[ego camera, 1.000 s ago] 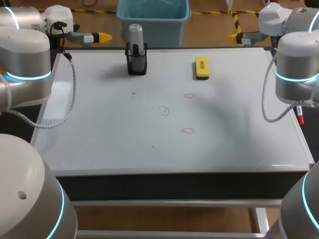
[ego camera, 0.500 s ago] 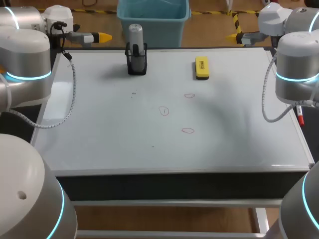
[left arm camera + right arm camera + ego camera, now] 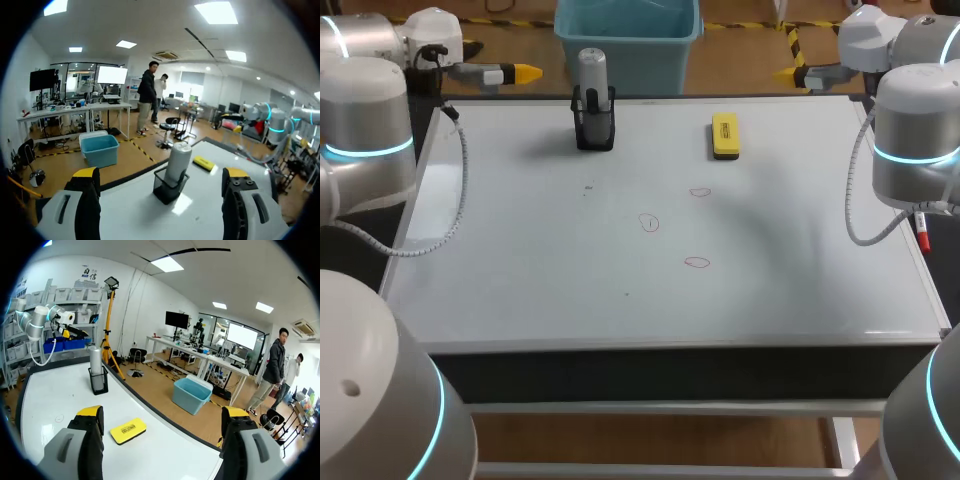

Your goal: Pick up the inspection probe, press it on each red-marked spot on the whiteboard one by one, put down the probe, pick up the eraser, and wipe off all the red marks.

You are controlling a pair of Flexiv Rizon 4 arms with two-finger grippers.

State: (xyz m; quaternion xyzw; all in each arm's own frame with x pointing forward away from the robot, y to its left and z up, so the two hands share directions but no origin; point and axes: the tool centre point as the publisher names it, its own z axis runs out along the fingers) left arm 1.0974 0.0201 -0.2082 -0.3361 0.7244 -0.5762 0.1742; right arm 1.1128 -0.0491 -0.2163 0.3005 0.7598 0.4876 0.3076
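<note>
The grey inspection probe (image 3: 592, 72) stands upright in a black holder (image 3: 595, 128) at the back of the whiteboard (image 3: 520, 260). The yellow eraser (image 3: 724, 135) lies to the right of it. Three small red marks (image 3: 700, 192) (image 3: 649, 222) (image 3: 696, 263) sit near the board's middle. My left gripper (image 3: 525, 73) hovers open over the back left corner, and the probe (image 3: 177, 160) is ahead between its fingers, well apart from them. My right gripper (image 3: 788, 73) is open past the back right corner, with the eraser (image 3: 128, 431) and the probe (image 3: 96, 365) ahead of it.
A red marker pen (image 3: 922, 232) lies at the board's right edge under my right arm. My left arm's elbow (image 3: 365, 130) stands over the left edge and my right arm's elbow (image 3: 915, 140) over the right edge.
My left arm has shifted slightly to the left, its gripper staying open. The right arm and all objects are where they were.
</note>
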